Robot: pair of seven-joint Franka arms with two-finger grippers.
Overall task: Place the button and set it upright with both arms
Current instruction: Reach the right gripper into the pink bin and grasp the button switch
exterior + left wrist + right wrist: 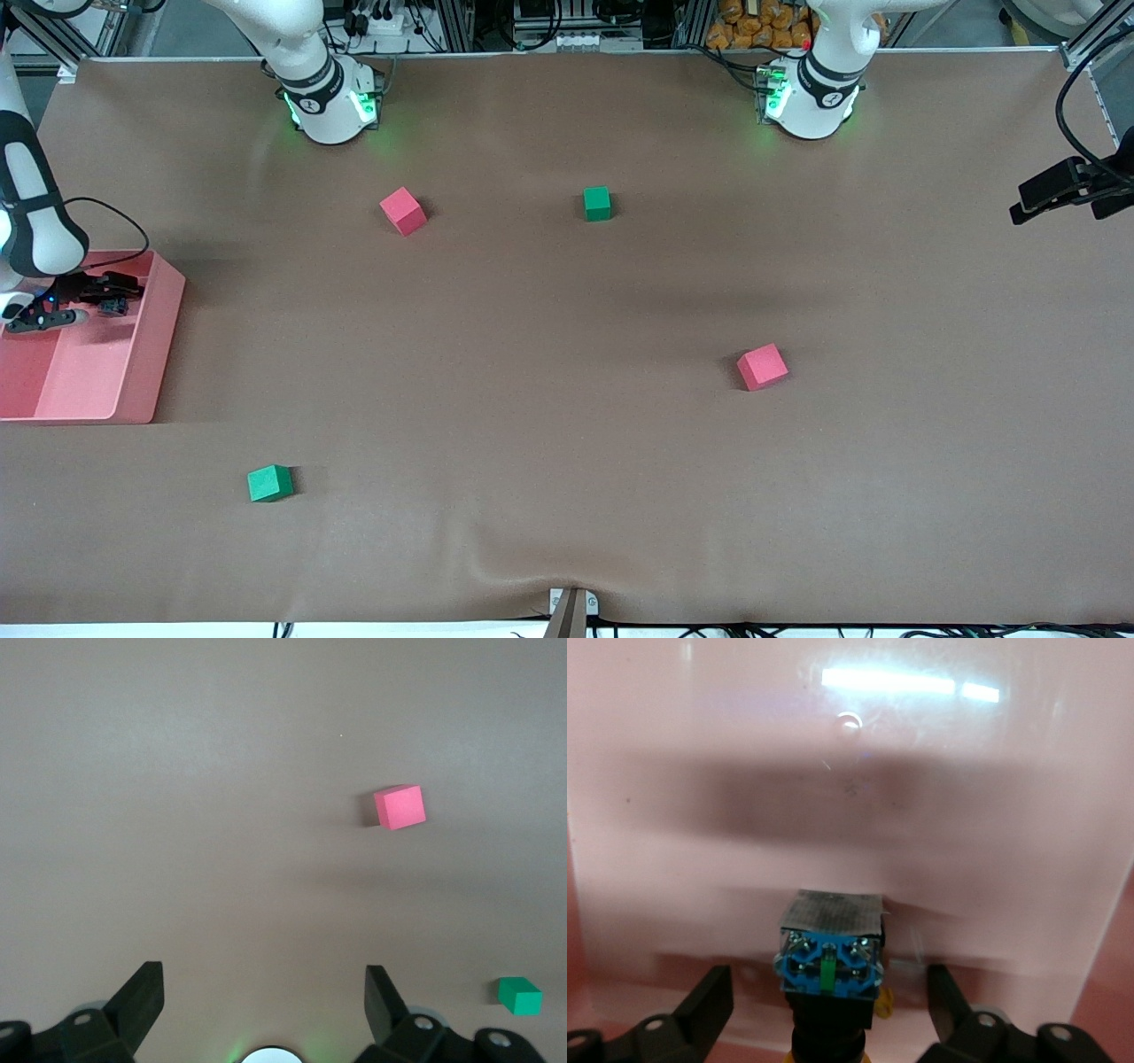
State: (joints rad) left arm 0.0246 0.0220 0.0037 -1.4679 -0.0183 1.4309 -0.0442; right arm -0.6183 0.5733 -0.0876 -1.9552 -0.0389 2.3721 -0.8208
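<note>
The button point(830, 979) lies on its side in the pink tray point(939, 815), its blue base turned up toward the wrist camera, the black body below it and a sliver of yellow cap at the frame's edge. My right gripper point(828, 979) is open, one finger on each side of the button, neither touching it. In the front view the right gripper point(108, 297) is down inside the tray point(164, 341) at the right arm's end of the table. My left gripper point(263, 979) is open and empty, and it hangs point(1032, 202) over the left arm's end of the table.
Two red cubes point(403, 210) point(762, 367) and two green cubes point(597, 203) point(269, 483) lie spread over the brown table. The left wrist view shows a red cube point(400, 807) and a green cube point(519, 996). A cable loops over the tray's rim.
</note>
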